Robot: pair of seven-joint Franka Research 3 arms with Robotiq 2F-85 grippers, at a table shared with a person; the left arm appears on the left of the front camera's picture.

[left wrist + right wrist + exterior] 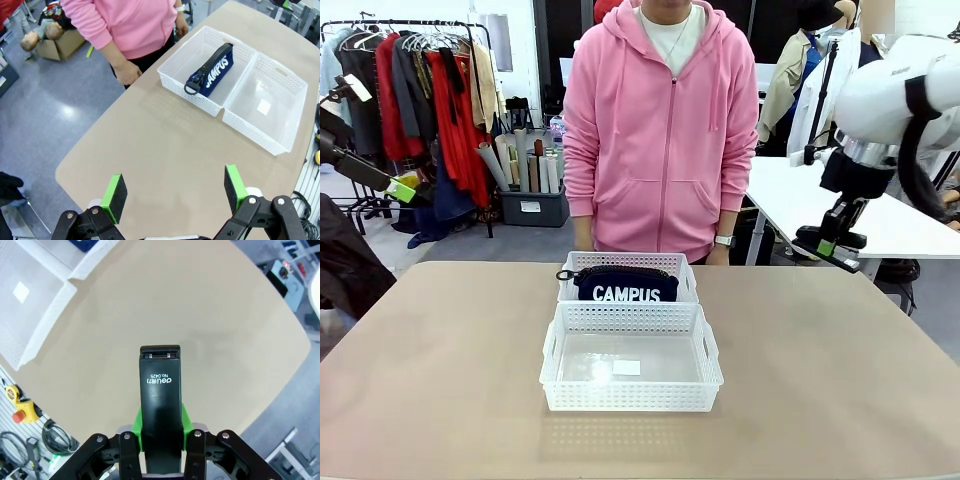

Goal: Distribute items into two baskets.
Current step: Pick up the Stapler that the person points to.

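Right gripper (160, 427) pinches the small black plastic stapler (160, 400) between its green pads, long axis lying across the fingers, high above the table's right side. The empty near white lattice plastic basket (632, 398) lies down and to the left of it, so this arm is the nearer one. The navy blue soft "CAMPUS" pouch (625, 284) lies in the far white lattice basket (682, 266). Left gripper (175, 192) hangs spread wide and empty.

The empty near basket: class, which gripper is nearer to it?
Right. The right gripper, shut on the stapler, hangs above the table's right side beside the empty basket. The left gripper is farther, beyond the table's left edge.
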